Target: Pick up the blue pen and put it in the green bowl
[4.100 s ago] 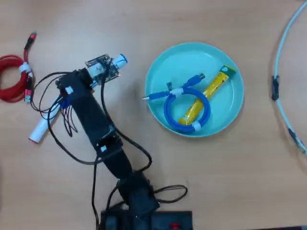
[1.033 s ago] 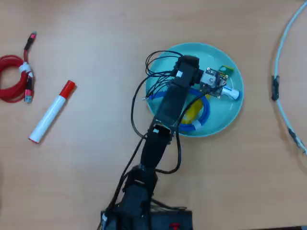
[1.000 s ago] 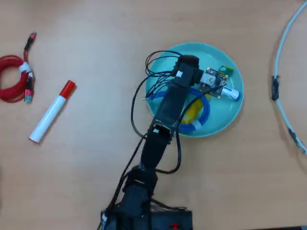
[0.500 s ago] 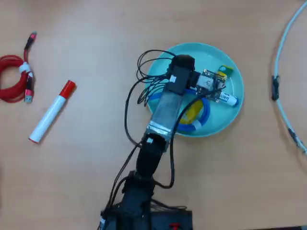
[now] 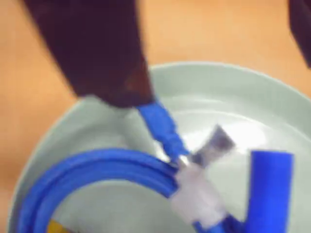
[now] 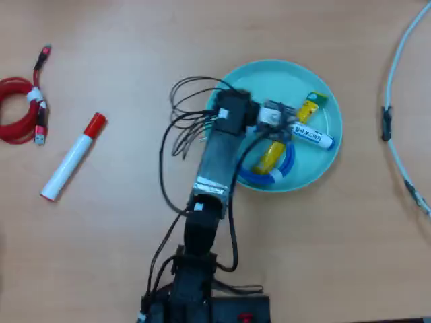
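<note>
The green bowl point(image 6: 283, 77) stands right of centre in the overhead view and fills the wrist view point(image 5: 233, 82). The blue pen point(image 6: 314, 137), white barrel with blue lettering, lies inside the bowl at its right side. A blue cylindrical end point(image 5: 270, 189) at the lower right of the wrist view looks like its cap. My gripper point(image 6: 277, 120) hangs over the bowl's middle, just left of the pen. In the wrist view point(image 5: 214, 73) its dark jaws stand wide apart with nothing between them.
A coiled blue cable point(image 6: 268, 176) point(image 5: 97, 165) with a USB plug point(image 5: 216, 144) and yellow items point(image 6: 269, 155) lie in the bowl. A red-capped white marker point(image 6: 71, 158) and a red cable point(image 6: 19, 111) lie at the left, and a white cable point(image 6: 397, 128) at the right edge.
</note>
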Robot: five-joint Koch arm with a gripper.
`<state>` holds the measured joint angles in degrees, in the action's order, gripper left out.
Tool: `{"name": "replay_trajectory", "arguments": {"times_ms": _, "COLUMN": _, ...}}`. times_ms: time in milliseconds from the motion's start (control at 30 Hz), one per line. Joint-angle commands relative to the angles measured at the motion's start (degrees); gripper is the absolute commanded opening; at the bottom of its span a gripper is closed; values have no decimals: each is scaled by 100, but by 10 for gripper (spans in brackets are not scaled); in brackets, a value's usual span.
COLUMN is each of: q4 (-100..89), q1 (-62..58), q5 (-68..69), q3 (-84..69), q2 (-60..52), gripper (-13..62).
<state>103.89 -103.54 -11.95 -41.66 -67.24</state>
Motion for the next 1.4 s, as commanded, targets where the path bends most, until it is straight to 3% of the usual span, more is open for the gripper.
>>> {"name": "replay_trajectory", "arguments": {"times_ms": 0, "q4": 334, "q1": 149, "q5": 70, "q3": -35, "q2": -870, "gripper": 348}}
{"name": "replay_trajectory", "arguments": {"times_ms": 233, "q4": -62, "q1": 589, "q5": 369, "q3": -1925, "q2": -2021, "gripper": 348}}
{"name": "replay_trajectory", "arguments": {"times_ms": 633, "q4": -3067, "q1": 1011, "q5": 527, "q3": -6829, "q2": -4939, "gripper": 348}}
{"name": "replay_trajectory", "arguments": {"times_ms": 933, "q4": -4465, "q1": 1327, "q5": 1617, "q3": -9035, "q2": -5537, "gripper": 342}}
{"name": "replay_trajectory", "arguments": {"times_ms": 1167, "q4": -5827, "q1": 1731, "q5": 1723, "q3": -10925, "q2": -6882, "gripper": 253}}
{"name": "replay_trajectory", "arguments": {"times_ms": 1367, "q4": -7620, "q1": 1793, "q5": 1802, "q3": -12349, "q2": -6882, "gripper": 221}}
